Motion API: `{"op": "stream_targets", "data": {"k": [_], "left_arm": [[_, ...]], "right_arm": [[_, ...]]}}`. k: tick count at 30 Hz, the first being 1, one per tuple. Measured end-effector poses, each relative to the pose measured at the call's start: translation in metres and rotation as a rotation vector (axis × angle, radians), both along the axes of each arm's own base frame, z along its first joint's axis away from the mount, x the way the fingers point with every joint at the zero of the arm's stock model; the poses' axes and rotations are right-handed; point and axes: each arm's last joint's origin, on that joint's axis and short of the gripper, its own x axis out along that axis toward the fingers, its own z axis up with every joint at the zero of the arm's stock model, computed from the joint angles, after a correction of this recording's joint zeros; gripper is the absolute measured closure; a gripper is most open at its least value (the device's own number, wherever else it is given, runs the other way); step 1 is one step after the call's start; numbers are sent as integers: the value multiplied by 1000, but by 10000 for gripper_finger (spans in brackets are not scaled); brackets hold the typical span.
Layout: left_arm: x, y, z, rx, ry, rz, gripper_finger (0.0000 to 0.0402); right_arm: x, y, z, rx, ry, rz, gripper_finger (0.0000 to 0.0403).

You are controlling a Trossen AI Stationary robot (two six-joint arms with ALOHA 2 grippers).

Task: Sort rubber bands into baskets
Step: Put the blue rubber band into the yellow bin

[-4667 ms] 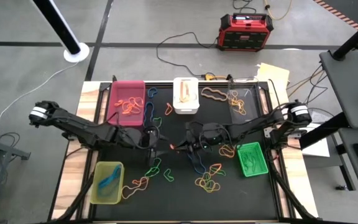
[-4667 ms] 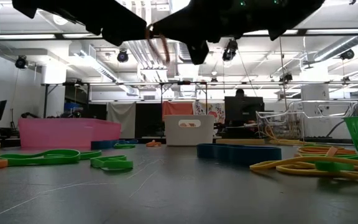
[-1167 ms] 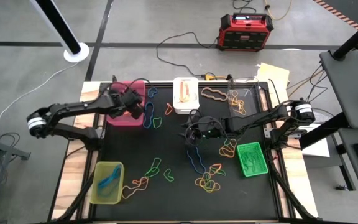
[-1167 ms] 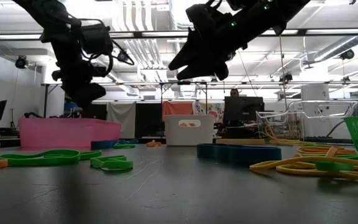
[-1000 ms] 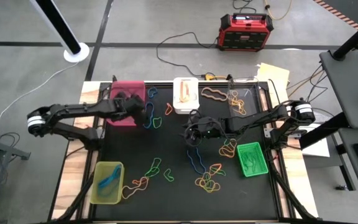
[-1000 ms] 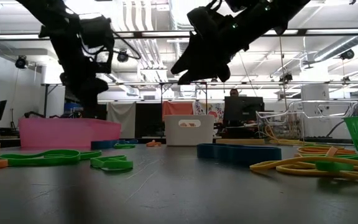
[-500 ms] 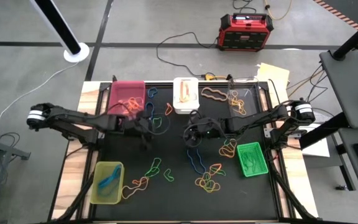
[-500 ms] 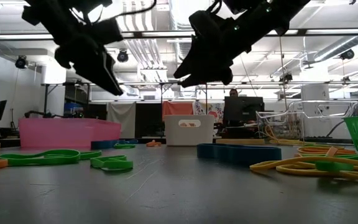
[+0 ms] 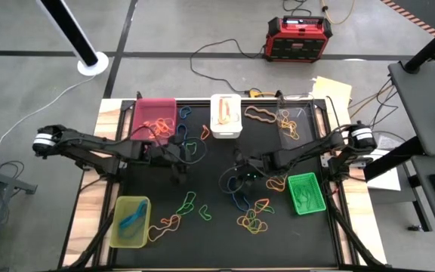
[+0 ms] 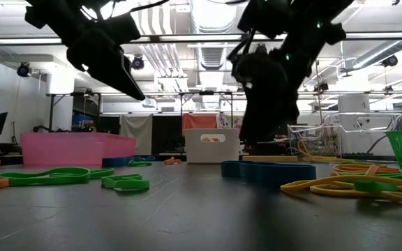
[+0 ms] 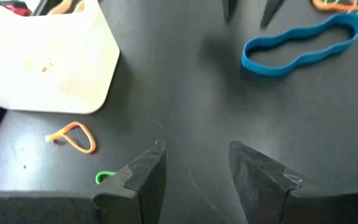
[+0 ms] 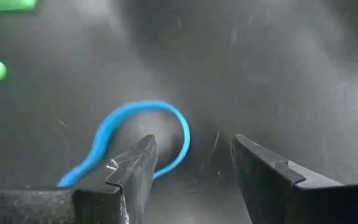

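Rubber bands [image 9: 251, 221], thin floppy loops, litter the matte mat; both claws, left [image 11: 194, 163] and right [image 12: 191, 155], are released.

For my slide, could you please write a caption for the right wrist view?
Right pincer, open, hangs just above a blue rubber band on the black mat.

The black table mat [image 9: 217, 227] is viewed from straight overhead, level across, and closely from both wrists.
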Motion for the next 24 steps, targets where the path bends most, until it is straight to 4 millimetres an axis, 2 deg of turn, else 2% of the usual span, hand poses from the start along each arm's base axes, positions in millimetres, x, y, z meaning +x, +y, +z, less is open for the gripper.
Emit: {"op": "stream_targets", "data": {"k": [10, 14, 18, 23, 24], "left_arm": [[7, -1, -4, -4, -27, 1, 245], [12, -1, -6, -5, -40, 2, 245], [16, -1, -9, -5, -46, 2, 245], [21, -4, -12, -9, -60, -6, 245], [22, -5, -13, -14, -67, -14, 245]], "right_arm": [[7, 1, -32, -21, 88, 23, 203], [10, 1, -39, -40, 91, 43, 223], [12, 1, -44, -63, 103, 60, 272], [13, 4, -40, -94, 76, 129, 373], [13, 6, -37, -111, 63, 151, 382]]}}
